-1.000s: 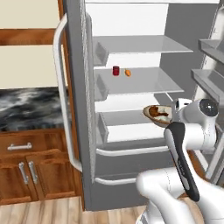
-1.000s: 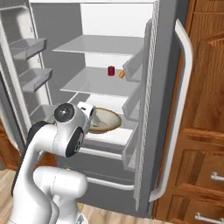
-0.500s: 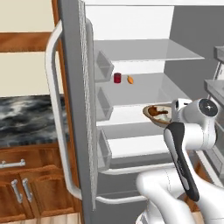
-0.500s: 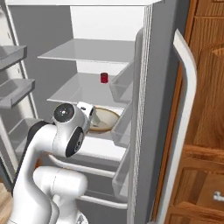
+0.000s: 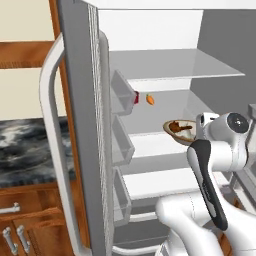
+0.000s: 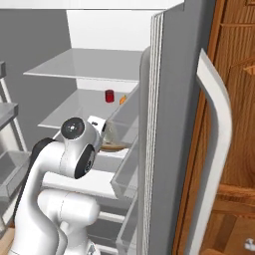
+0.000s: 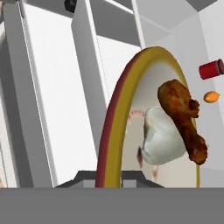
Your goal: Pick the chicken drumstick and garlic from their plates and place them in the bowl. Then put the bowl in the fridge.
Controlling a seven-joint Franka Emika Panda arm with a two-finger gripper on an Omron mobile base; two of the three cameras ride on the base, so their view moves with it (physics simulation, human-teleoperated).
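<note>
The chicken drumstick [image 7: 181, 118] and garlic [image 7: 161, 142] are already seen inside the bowl [image 7: 114, 131], centre frame. The gripper [image 7: 109, 177] is clamped on its rim; shelving in the fridge [image 5: 165, 65] is left.

The base is driving toward the fridge [image 5: 165, 75], so both base views are closing in: the open shelves are filling more of each picture, the door [image 5: 85, 125] and its handle [image 5: 52, 150] are looming larger, and the wooden cabinets [image 5: 15, 235] and dark surface [image 5: 25, 150] are sliding off toward the edge. The gripper [image 7: 109, 177], clamped on the bowl [image 5: 176, 131], is keeping its pose against the arm and riding forward with it. The red can [image 6: 109, 95] and orange item [image 6: 122, 100] ahead of the gripper are growing nearer.
</note>
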